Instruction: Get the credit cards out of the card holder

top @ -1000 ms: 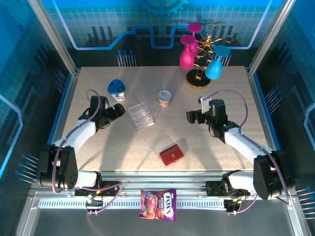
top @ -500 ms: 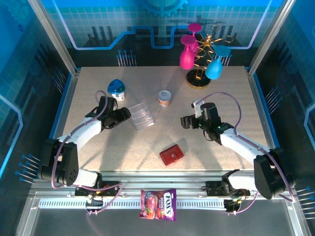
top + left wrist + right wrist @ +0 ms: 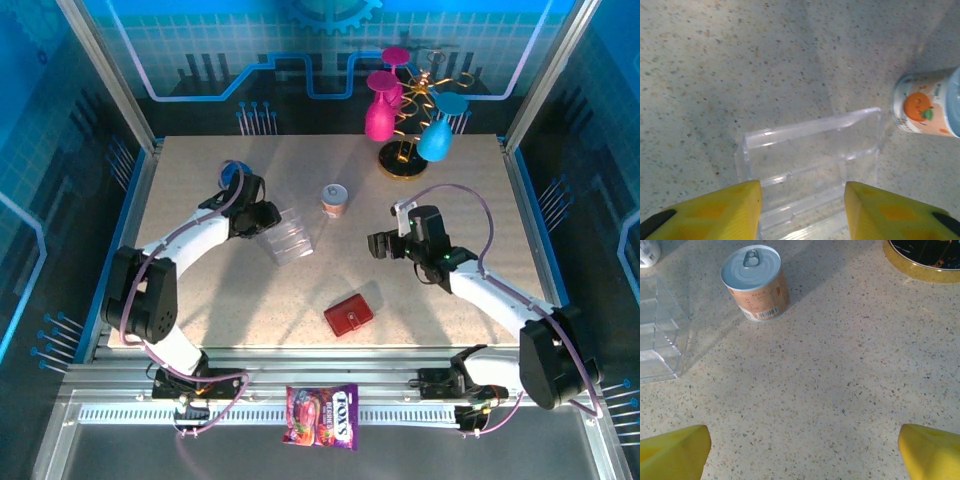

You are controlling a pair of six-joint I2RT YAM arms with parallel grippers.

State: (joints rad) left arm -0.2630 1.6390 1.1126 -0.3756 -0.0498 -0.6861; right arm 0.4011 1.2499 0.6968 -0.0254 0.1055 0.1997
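The card holder [image 3: 348,316], a small red wallet with its snap tab shut, lies flat near the table's front edge, between the two arms and apart from both. The credit cards are hidden. My left gripper [image 3: 268,218] hovers at the left end of a clear ridged plastic box [image 3: 287,236]. Seen from the left wrist, its yellow fingers [image 3: 725,212] stand part-way apart over the box [image 3: 810,150], gripping nothing. My right gripper [image 3: 378,245] is wide open over bare table, and the right wrist view has a yellow fingertip [image 3: 675,450] in each lower corner.
A small peach drink can [image 3: 334,199] stands right of the clear box, and a blue-capped bottle [image 3: 235,172] behind the left arm. At the back right is a gold-based stand [image 3: 405,160] with pink and blue glasses. A candy packet [image 3: 322,414] lies off the table's front.
My left arm has swung forward and right onto the clear box, its jaws narrowing. My right gripper shifted slightly left, then stayed put, still wide open.
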